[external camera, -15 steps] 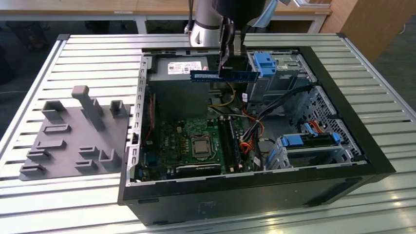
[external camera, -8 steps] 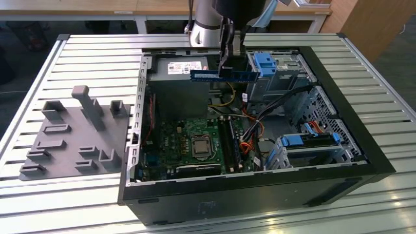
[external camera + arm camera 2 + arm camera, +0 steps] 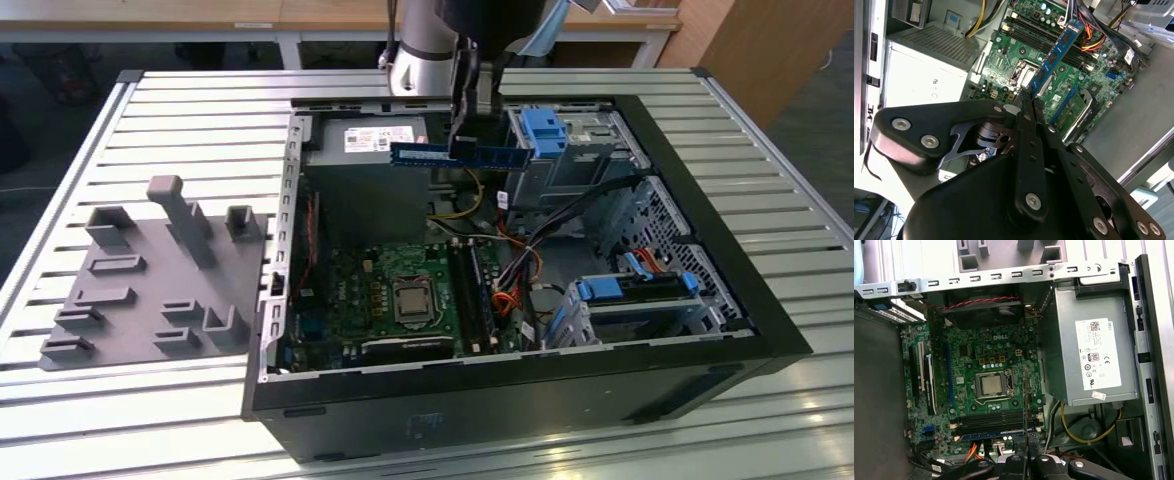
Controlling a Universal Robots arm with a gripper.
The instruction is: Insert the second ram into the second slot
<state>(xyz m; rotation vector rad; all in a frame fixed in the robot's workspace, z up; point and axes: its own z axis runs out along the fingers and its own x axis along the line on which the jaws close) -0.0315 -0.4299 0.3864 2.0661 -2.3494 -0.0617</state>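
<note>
Slatted metal table [image 3: 200,110] carries an open computer case [image 3: 507,410] lying flat, so its motherboard [image 3: 400,290] faces upward. The end effector [image 3: 463,138] is clamped on the second ram [image 3: 497,156], holding it level above the case, well clear of the memory slots [image 3: 470,290].

1. The arm [image 3: 424,45] stood nearly upright in the exterior view, wrist pointed down.
2. The claw [image 3: 463,148] hung below it, its 2 slim black fingers [image 3: 1029,150] drawn close together.
3. They pinched the second ram [image 3: 420,152] near its middle, held level.
</note>
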